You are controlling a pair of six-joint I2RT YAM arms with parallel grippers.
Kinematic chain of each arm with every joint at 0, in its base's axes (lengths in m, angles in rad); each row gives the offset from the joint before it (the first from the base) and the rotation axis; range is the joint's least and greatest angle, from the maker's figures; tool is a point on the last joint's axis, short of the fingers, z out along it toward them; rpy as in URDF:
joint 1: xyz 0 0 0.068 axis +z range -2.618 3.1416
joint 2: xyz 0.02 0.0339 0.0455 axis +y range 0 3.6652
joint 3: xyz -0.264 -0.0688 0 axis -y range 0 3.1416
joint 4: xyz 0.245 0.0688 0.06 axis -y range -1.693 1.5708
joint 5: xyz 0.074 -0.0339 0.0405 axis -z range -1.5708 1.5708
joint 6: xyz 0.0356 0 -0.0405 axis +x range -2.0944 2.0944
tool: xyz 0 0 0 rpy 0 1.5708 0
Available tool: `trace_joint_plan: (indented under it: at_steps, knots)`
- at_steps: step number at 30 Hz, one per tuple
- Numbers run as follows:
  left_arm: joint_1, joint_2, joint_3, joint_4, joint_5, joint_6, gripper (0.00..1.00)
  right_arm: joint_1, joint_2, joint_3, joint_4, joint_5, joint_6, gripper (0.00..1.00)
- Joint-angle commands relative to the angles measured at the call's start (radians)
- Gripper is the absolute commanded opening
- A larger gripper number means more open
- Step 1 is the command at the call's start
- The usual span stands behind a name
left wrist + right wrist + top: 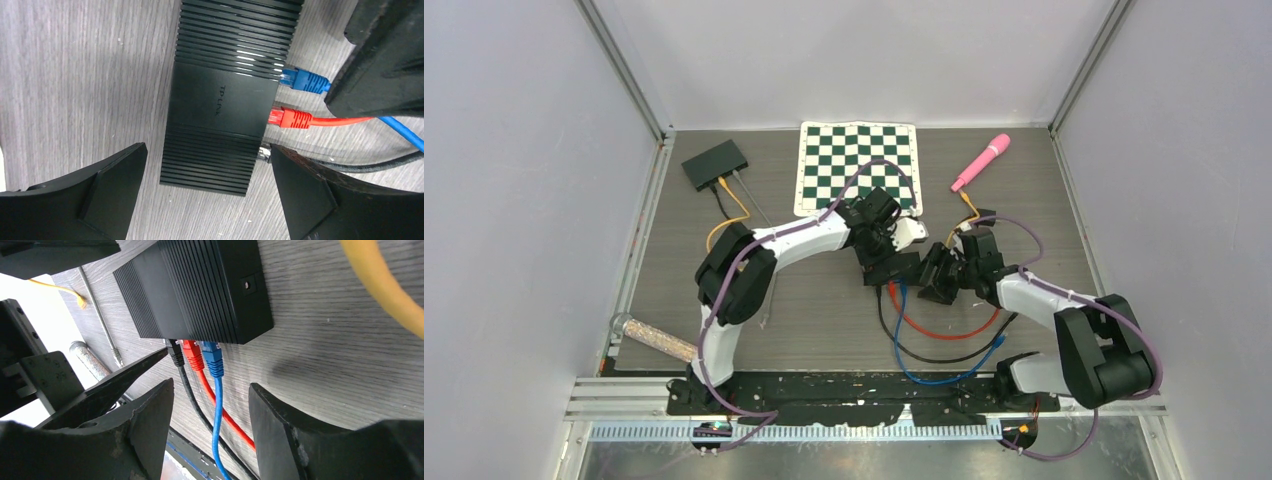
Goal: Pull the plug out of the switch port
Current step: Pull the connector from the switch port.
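- The switch lies flat in the middle of the bench, just in front of the chessboard mat. Its port face holds three plugs side by side: black plug, red plug and blue plug.
- The left hand hangs over the switch, spread wide, one finger on either side of the case and holding nothing. It looks set to pin the box down.
- The right hand is half spread just behind the plugs. The blue cable runs between its fingers, and it grips nothing yet.
- To do the step well, I would clamp the switch first. Then close the right hand on the plug's moulded body, not the cable, pressing the latch tab (I cannot see which side it is on), and draw straight back along the port's axis.
- The blue plug seems the likely target, but the task does not say which.
- Room is tight. The red plug sits touching-close beside the blue one, so the fingers may catch both.
- One left finger stands right by the black plug.
- The way back towards the arm bases is open bench apart from loose cable loops, well away from any edge.
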Motion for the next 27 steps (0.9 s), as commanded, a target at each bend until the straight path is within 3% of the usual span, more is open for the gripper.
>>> trace_joint_plan:
  at_steps: [1,15,24,27]
  knots:
    - [-0.007,0.045,0.05,-0.005,0.002,0.004,0.96,-0.005,0.027,-0.013,0.088,-0.029,0.036,0.63]
    - [-0.008,0.053,0.054,0.011,0.017,-0.015,0.93,-0.005,0.108,-0.018,0.147,-0.052,0.056,0.63]
    - [-0.007,0.07,0.055,0.004,0.048,-0.023,0.8,-0.005,0.138,-0.02,0.162,-0.049,0.055,0.62]
    - [-0.007,0.064,0.04,0.015,0.055,-0.027,0.71,-0.005,0.141,-0.021,0.168,-0.041,0.055,0.61]
